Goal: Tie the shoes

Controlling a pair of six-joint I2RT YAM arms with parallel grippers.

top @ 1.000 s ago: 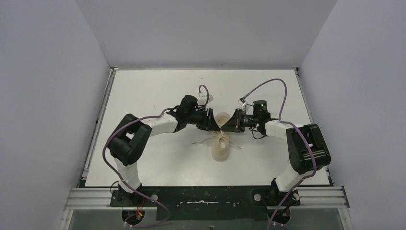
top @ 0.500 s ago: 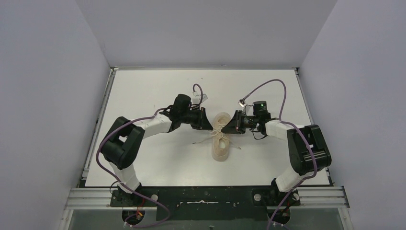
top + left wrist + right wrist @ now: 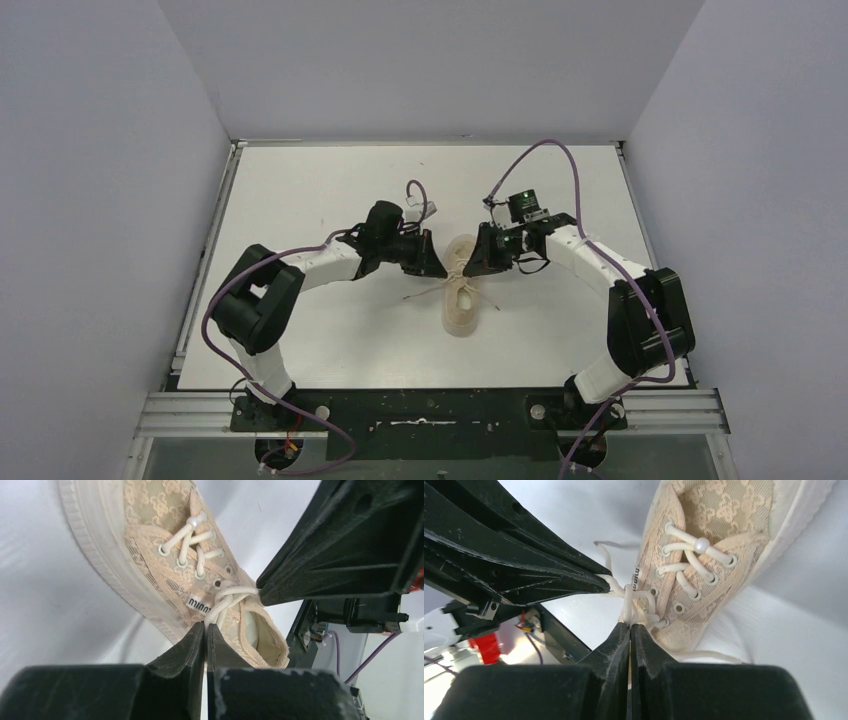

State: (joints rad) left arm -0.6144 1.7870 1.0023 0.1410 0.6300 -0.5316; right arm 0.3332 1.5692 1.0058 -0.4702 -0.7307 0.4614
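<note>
1. The sneaker (image 3: 461, 312) is the only thing here with a hollow; the left wrist view shows a pale insole (image 3: 251, 628) inside its opening
2. There is one sneaker, one pair of cream laces (image 3: 226, 593) and two arms, all on the white table (image 3: 330, 190)
3. The sneaker lies near the middle of the table, between the two grippers, sole down
4. Its long axis runs from near to far, with the toe towards the far edge and the heel towards the arm bases
5. The left gripper (image 3: 438, 268) is clamped tight on a strand of lace just above the tongue, its fingers (image 3: 194, 641) pressed together
6. The right gripper (image 3: 470, 267) is likewise closed, pinching a lace strand at its tips
7. The two grippers face each other over the laced part, tips just beside one another
8. Two loose lace ends trail onto the table, one on each side of the sneaker
</note>
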